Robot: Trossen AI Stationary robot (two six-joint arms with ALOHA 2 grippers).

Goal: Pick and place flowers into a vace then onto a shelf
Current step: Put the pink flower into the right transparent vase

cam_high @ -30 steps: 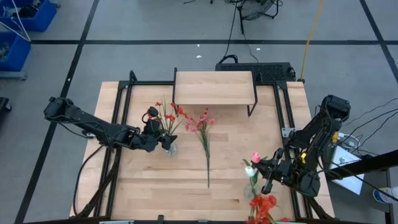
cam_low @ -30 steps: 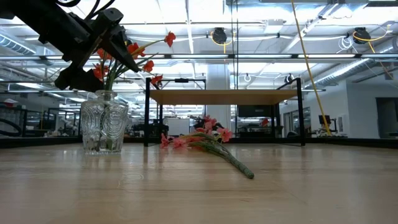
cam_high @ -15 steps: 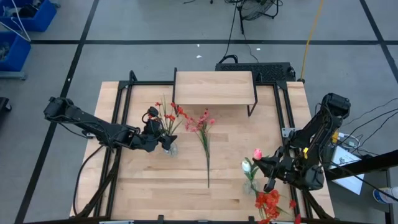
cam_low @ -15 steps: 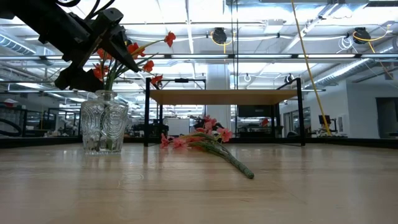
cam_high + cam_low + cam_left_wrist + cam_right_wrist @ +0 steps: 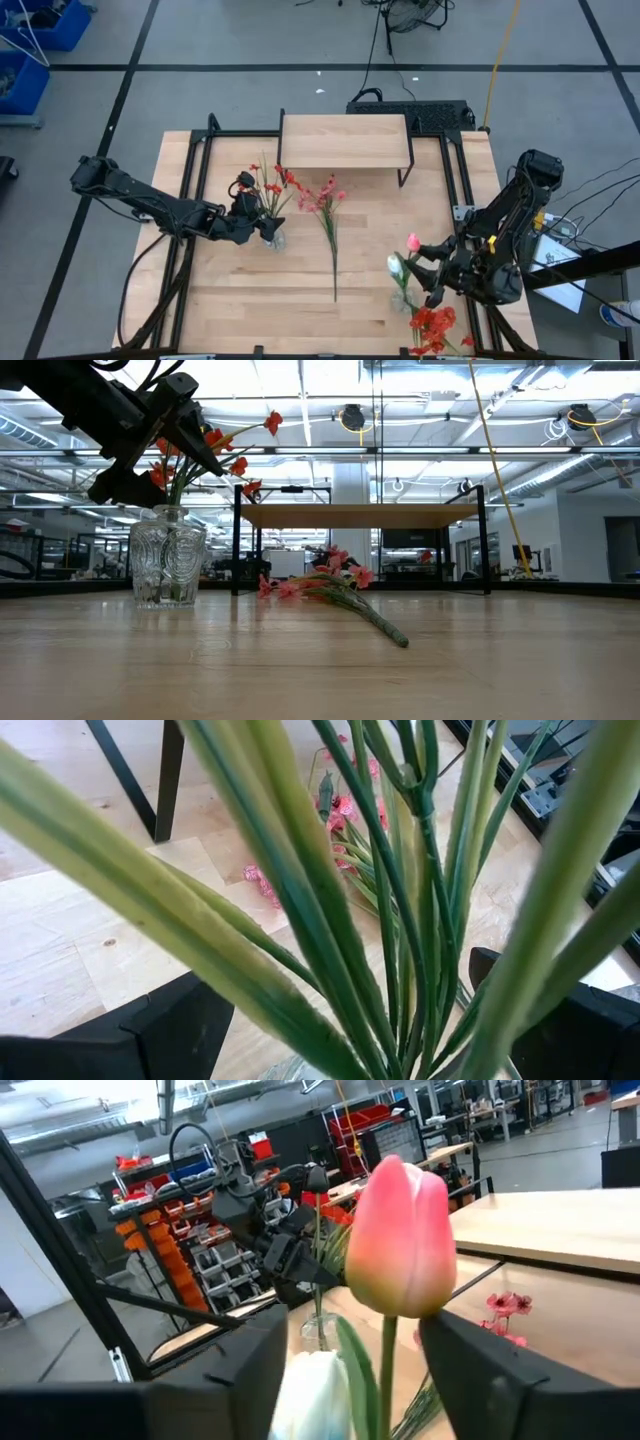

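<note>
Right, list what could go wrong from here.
1. The right hand has its fingers around the pink tulip and white bud stems near the table's front edge; a loose grip could drop them off it.
2. The left hand straddles the stems in the glass vase; pulling away could tip it.

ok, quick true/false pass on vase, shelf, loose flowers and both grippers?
1. The glass vase holds red flowers. True.
2. The shelf carries the vase. False: its top is bare; the vase stands on the table.
3. A pink-blossomed bunch lies flat on the table between vase and right arm. True.
4. The left gripper is parked off the table. False: it is at the vase, around the stems.
5. The right gripper is beside the pink bud and white bud. True.
</note>
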